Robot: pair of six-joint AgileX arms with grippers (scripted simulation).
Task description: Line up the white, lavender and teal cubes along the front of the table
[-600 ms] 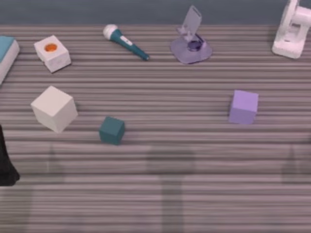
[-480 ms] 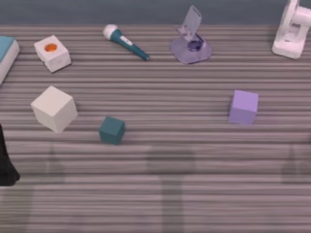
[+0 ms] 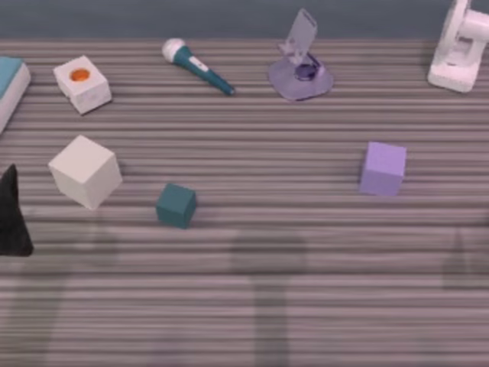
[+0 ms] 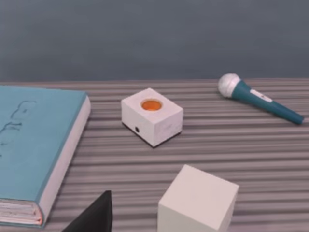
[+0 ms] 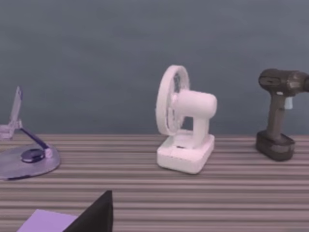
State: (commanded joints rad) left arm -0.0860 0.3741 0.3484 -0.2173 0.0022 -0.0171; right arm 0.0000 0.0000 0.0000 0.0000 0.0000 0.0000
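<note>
Fingers of the left gripper [image 3: 11,214] show only as a dark wedge at the tabletop's [image 3: 290,306] left edge, so I cannot tell whether they are spread; the right gripper is out of the top view. A matte white cube [image 3: 85,170] sits just beside that wedge, a smaller teal cube [image 3: 176,205] near it toward the middle, and a lavender cube [image 3: 383,168] well apart toward the right edge. Along the far edge lie a blue book [image 4: 34,140], a white block with an orange dot [image 3: 82,83], and a microphone [image 3: 196,66].
</note>
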